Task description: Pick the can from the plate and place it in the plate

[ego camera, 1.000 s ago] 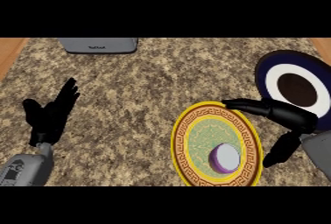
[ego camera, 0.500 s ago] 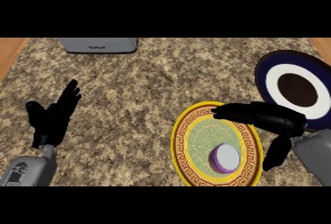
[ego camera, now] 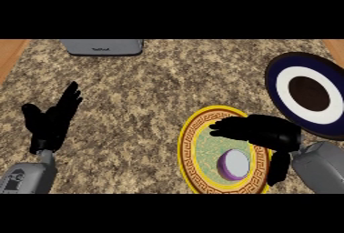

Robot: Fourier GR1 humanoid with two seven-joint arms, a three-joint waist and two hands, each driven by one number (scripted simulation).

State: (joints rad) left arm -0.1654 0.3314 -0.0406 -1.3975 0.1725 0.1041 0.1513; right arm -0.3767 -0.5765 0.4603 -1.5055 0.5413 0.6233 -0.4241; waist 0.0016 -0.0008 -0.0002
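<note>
A purple can [ego camera: 234, 164] with a pale top stands on a yellow-rimmed patterned plate [ego camera: 194, 144] at the lower right. My right hand [ego camera: 263, 131] hovers over that plate just behind the can, fingers stretched leftward and thumb hanging down at the plate's right rim; it holds nothing. A second plate [ego camera: 282, 77], dark blue with a white ring and brown centre, lies at the far right. My left hand [ego camera: 51, 122] rests open at the left, fingers up.
A grey appliance [ego camera: 102, 46] sits at the counter's far edge, upper left. Wooden strips border the speckled counter at both upper corners.
My right hand has swept leftward and down from the blue plate's edge, coming over the yellow plate above the can. The left hand and the can stayed put.
</note>
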